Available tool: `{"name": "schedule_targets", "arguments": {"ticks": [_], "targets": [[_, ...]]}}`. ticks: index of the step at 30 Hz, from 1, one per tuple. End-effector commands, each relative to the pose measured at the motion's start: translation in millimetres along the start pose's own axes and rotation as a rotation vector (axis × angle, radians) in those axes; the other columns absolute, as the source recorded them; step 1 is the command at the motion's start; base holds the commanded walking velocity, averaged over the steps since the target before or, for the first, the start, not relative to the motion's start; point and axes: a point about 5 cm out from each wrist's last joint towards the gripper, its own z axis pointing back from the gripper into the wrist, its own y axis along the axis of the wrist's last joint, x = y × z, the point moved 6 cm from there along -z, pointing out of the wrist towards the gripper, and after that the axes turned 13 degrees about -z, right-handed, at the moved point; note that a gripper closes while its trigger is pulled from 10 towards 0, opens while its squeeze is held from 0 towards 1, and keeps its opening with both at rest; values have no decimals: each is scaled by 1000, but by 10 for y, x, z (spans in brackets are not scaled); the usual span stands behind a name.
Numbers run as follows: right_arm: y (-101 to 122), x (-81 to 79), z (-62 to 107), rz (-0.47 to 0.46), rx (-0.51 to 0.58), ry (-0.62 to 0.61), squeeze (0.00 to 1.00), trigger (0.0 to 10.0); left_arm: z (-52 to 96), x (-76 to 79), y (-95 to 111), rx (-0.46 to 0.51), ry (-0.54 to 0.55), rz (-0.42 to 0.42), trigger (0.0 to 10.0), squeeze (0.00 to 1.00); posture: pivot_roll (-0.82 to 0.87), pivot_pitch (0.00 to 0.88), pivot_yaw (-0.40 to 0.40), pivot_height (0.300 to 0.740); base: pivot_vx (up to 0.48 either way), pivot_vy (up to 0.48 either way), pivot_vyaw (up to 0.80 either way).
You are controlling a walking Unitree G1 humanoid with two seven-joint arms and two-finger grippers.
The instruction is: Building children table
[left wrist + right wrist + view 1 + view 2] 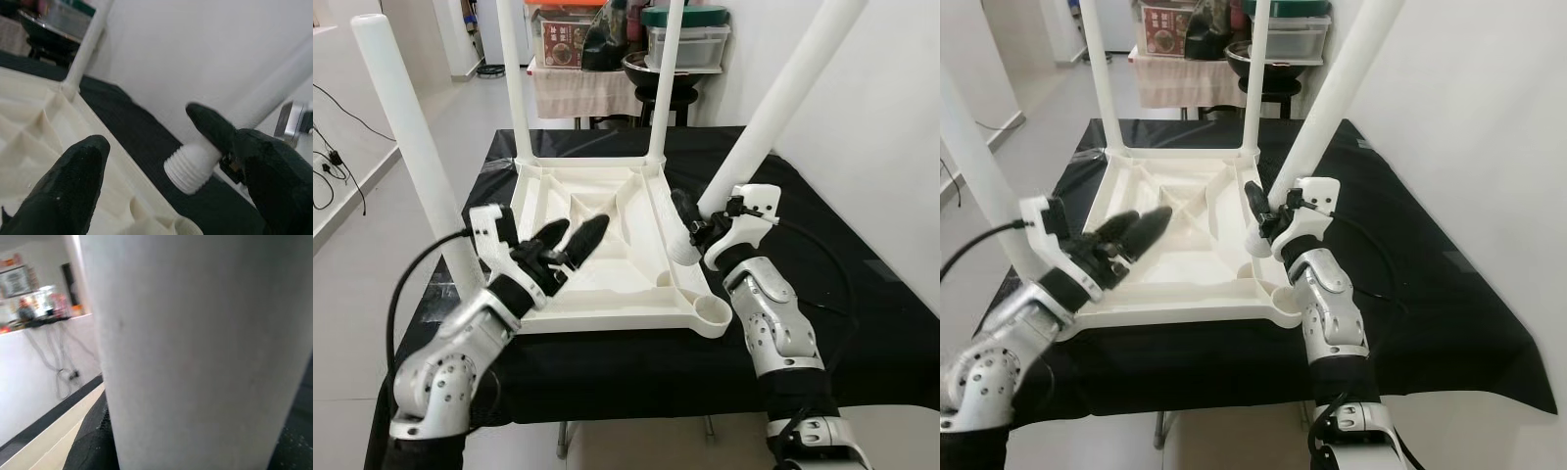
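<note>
Fingers of our left gripper [570, 241] are spread and empty above the near-left part of the upturned tabletop [607, 245], which lies on the black-covered table [862, 294] with three legs already standing. To the right, our right gripper [689, 227] pinches the fourth leg [773, 117] just above its threaded end [188, 169]. That leg's long axis tilts up and rightward, its thread poised near the vacant corner socket [713, 315], nearer our right arm.
</note>
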Motion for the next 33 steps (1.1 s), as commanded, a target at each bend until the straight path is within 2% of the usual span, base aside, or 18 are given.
{"name": "schedule_targets", "arguments": {"ticks": [1, 5, 10, 14, 21, 25, 29, 33], "targets": [[34, -34, 5, 30, 12, 23, 0, 10000, 9, 57, -90, -28, -13, -8, 10000, 0, -32, 0, -49, 740, 0, -480, 0], [-17, -101, 12, 36, -13, 64, 0, 10000, 48, 68, -236, -71, -1, -18, 10000, 0, -30, 0, -49, 740, 0, -120, 0], [-55, -194, 54, 11, -35, 129, 0, 10000, 134, 148, -455, -150, -18, -25, 10000, 0, -31, 0, -48, 740, 0, 0, 775], [-57, -209, 60, 9, -36, 139, 0, 10000, 151, 166, -486, -163, -24, -25, 10000, 0, -31, 0, -47, 740, 0, 0, 800], [-98, -319, 118, -27, -49, 211, 0, 10000, 320, 301, -701, -257, -100, -97, 10000, 0, -19, 0, -46, 740, 0, 0, 763], [-122, -333, 127, -12, -55, 212, 0, 10000, 375, 333, -752, -276, -118, -112, 10000, 0, -18, 0, -49, 740, 0, 0, 0], [-181, -320, 134, 14, -78, 201, 0, 10000, 441, 466, -814, -299, -178, -99, 10000, 0, -17, 0, -50, 740, 0, -480, 0], [-194, -331, 144, 12, -82, 207, 0, 10000, 460, 465, -852, -309, -172, -97, 10000, 0, -21, 0, -50, 740, 0, -480, 0]]}}
